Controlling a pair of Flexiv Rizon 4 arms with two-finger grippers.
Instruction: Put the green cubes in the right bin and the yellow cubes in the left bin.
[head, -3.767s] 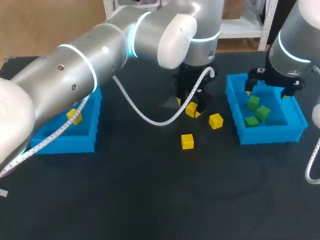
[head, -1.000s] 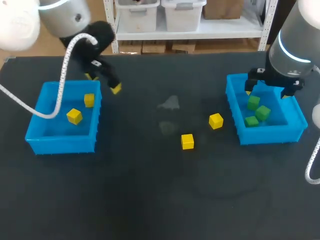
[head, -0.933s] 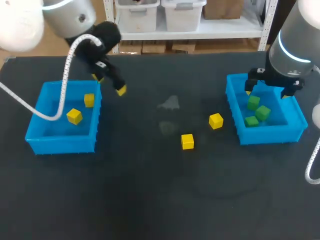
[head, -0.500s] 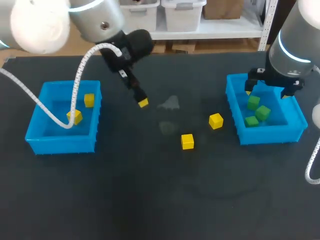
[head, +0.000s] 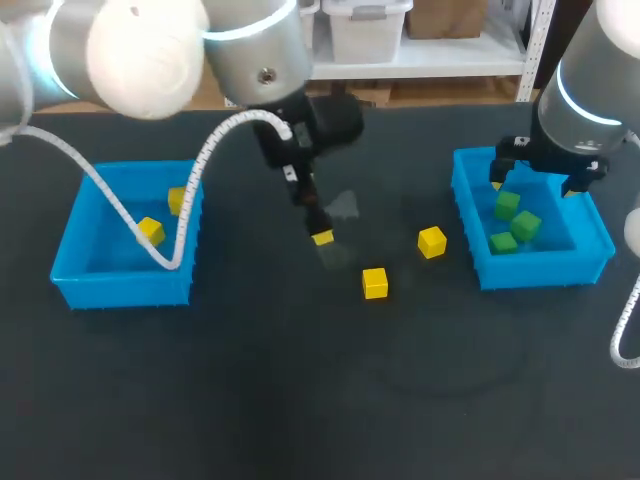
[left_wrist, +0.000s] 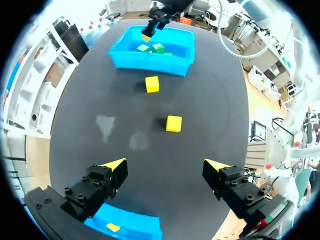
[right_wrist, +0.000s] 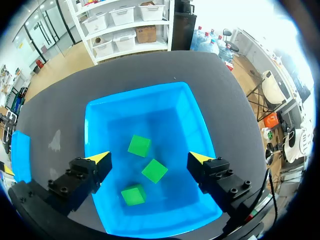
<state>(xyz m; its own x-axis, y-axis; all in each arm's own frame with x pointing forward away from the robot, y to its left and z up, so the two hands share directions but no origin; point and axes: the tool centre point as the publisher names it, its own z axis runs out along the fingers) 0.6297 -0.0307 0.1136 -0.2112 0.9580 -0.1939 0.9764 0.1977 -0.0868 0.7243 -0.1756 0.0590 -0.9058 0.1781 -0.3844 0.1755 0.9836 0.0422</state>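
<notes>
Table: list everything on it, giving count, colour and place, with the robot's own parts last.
table: 1, black, under everything.
left bin: 1, blue, on the table's left side.
right bin: 1, blue, on the table's right side.
binned yellow cubes: 2, yellow, inside the left bin.
loose yellow cubes: 2, yellow, on the table between the bins, nearer the right bin.
green cubes: 3, green, inside the right bin.
left gripper: 1, black with yellow tips, open and empty, over the table's middle.
right gripper: 1, black with yellow tips, open and empty, over the right bin.
</notes>
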